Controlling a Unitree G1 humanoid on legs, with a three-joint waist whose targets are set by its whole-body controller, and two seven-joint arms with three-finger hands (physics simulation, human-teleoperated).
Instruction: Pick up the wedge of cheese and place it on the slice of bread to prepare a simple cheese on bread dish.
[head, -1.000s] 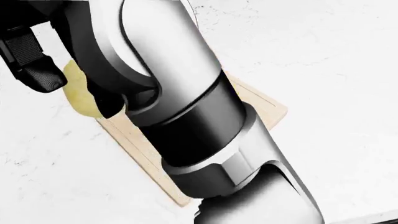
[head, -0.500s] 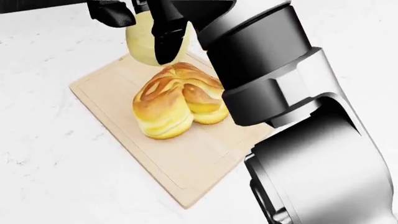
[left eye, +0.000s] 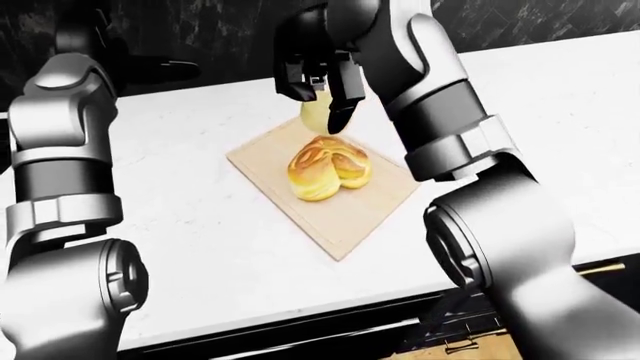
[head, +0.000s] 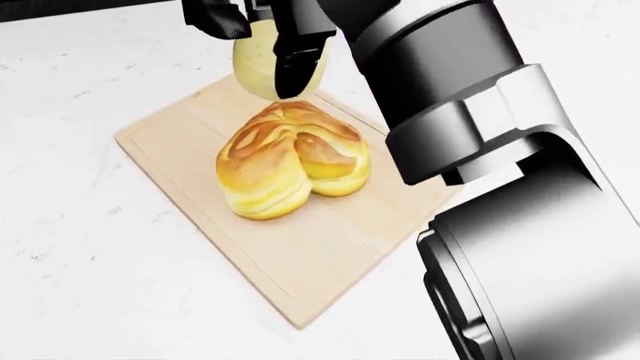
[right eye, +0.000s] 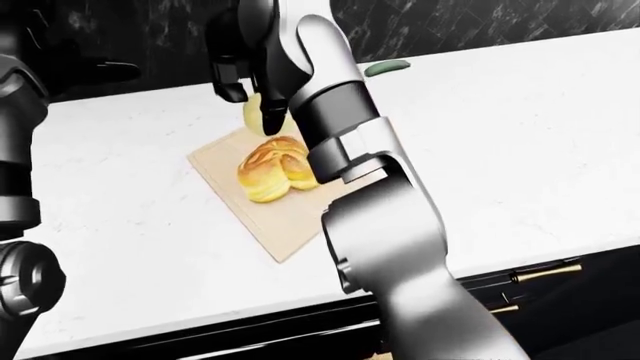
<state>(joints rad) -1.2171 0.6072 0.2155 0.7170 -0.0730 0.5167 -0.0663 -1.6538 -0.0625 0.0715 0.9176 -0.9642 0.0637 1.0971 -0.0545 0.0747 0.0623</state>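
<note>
One right hand (head: 262, 26) | fingers gripping cheese (head: 258, 66) above bread (head: 290, 159) | left fingers unclear

Kitchen: white marble counter (left eye: 200, 225), wooden cutting board (head: 300, 262), cabinet handles (right eye: 545, 274).

My right arm (head: 480, 97) reads as smooth satin grey metal with glossy black plastic bands; the fingers (head: 296, 52) are matt black, rubbery-looking. The cheese (head: 258, 66) they grip looks pale yellow, waxy and smooth. Bread (head: 290, 159) has a shiny golden-brown crust, paler and layered along the sides. Cutting board (head: 300, 262) is light unfinished-looking wood, matt, with a shallow groove near its edge. Table (head: 80, 270) is white stone-like, faintly veined, low sheen. Wall behind (left eye: 220, 30) in my left-eye view is dark marbled stone.
</note>
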